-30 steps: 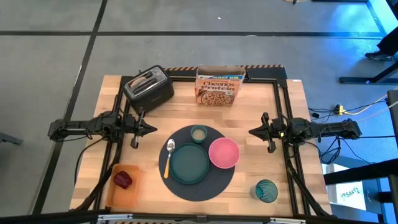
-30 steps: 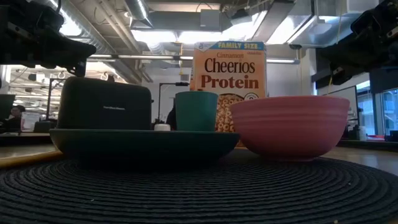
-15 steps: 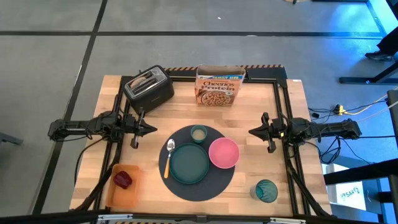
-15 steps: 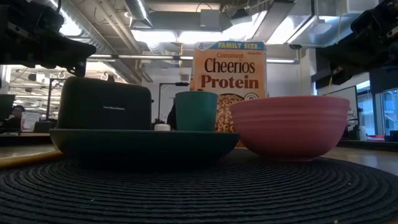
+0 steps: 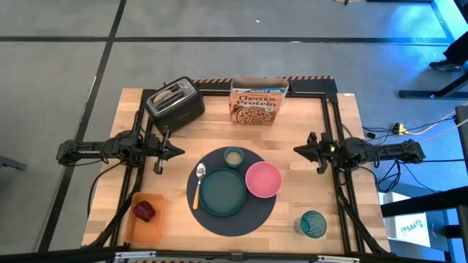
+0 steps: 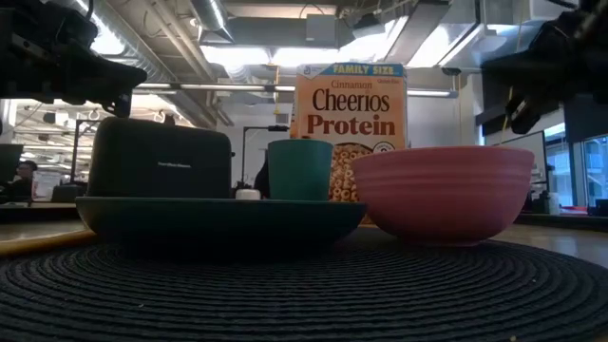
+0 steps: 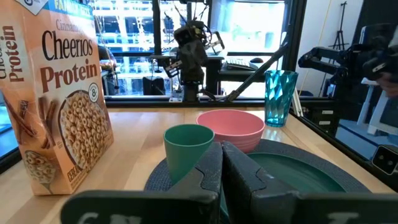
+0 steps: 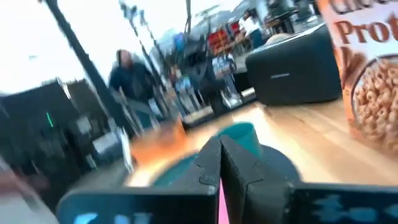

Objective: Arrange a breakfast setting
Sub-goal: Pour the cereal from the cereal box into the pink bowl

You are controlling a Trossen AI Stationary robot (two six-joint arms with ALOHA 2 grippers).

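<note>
My right wrist view is smeared: the cereal box [image 8: 367, 68] is cut by the edge at three o'clock, and the figures behind stay unreadable. In the low view the toaster [image 6: 160, 158] hides the table behind it. Its slot contents [image 5: 170, 93] are too small to identify from above.

Black toaster [image 5: 175, 103] at table's far left; Cheerios box [image 5: 257, 104] upright beside it; orange tray [image 5: 146, 219] near-left corner.

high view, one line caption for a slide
Teal plate, pink bowl and spoon set on a round mat.
</note>
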